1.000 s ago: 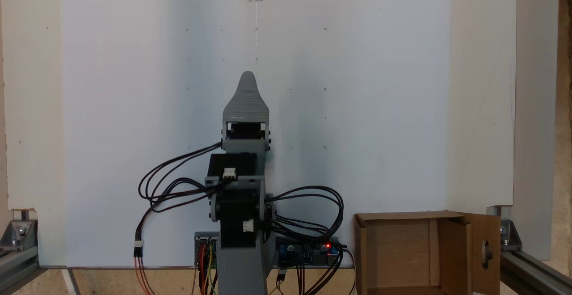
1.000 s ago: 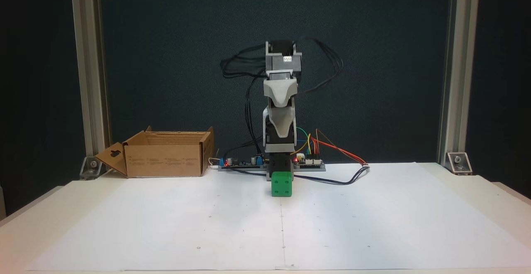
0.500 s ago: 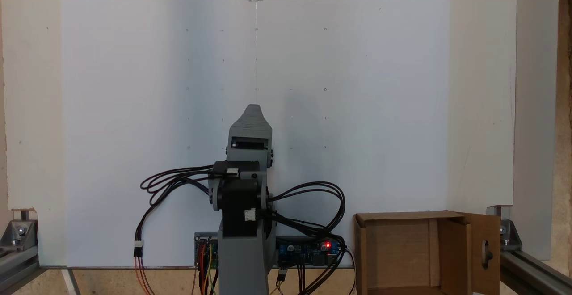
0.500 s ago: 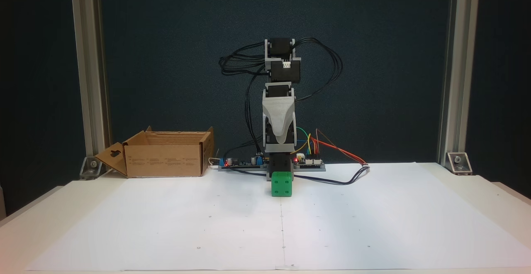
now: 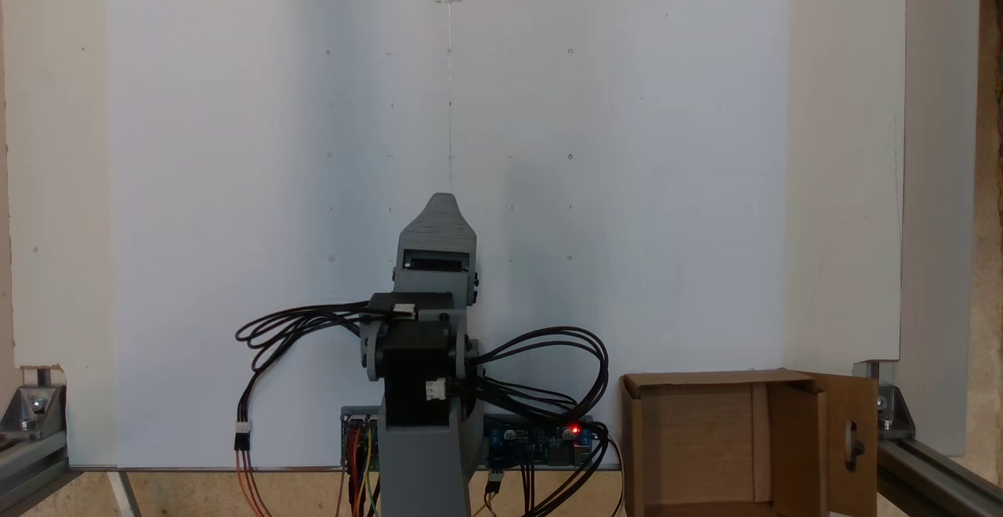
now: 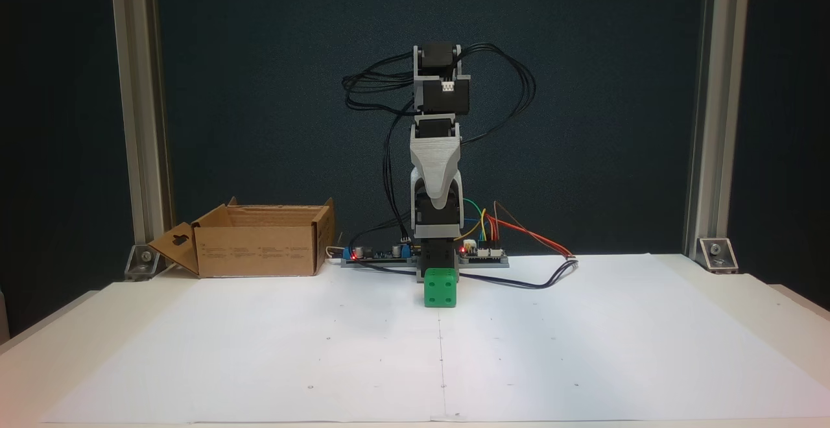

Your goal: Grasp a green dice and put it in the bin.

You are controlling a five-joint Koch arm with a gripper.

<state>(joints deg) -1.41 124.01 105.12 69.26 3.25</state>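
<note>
The green dice (image 6: 440, 288) sits on the white paper sheet (image 6: 551, 344) near the tabletop's back edge, midway along it, right in front of the arm's base. The gripper (image 6: 441, 204) hangs above it, tip pointing down, well clear of the cube (jaws stacked one behind the other in both fixed views, so their spread cannot be told). The bin (image 6: 259, 241) stands open at the back left corner, apart from both.

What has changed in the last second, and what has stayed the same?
The gripper has drawn back toward the arm's base in the top-down fixed view and tilted downward above the green dice. Nothing was gripped or released. The dice still sits on the white paper, and the bin has not moved.
</note>
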